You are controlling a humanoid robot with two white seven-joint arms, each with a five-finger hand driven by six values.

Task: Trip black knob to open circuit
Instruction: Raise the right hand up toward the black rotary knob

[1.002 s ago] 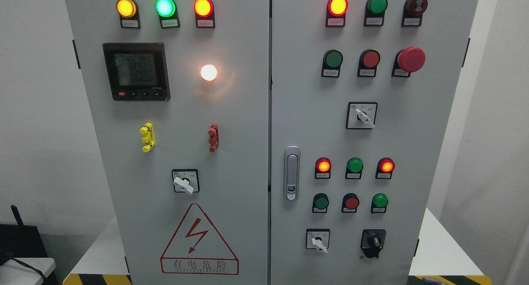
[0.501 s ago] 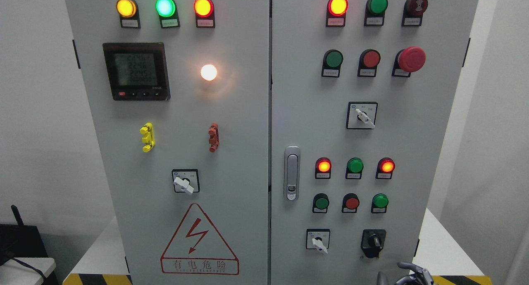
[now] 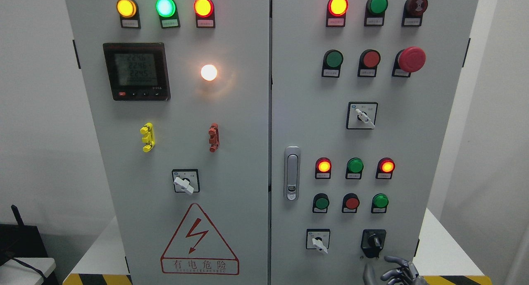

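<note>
The black knob (image 3: 373, 241) sits on a black plate at the lower right of the grey cabinet's right door (image 3: 347, 136). Its handle points up and slightly left. My right hand (image 3: 392, 271) shows at the bottom edge, just below and a little right of the knob. Its grey fingers (image 3: 397, 261) are spread and hold nothing. It is apart from the knob. My left hand is out of view.
A white selector switch (image 3: 318, 240) is left of the knob. Three buttons (image 3: 351, 203) and three indicator lamps (image 3: 354, 165) sit above it. A door latch (image 3: 291, 173) is on the right door's left side. A red emergency stop (image 3: 411, 59) is higher up.
My right hand has come up from below the picture's bottom edge toward the black knob. The panel itself has not changed.
</note>
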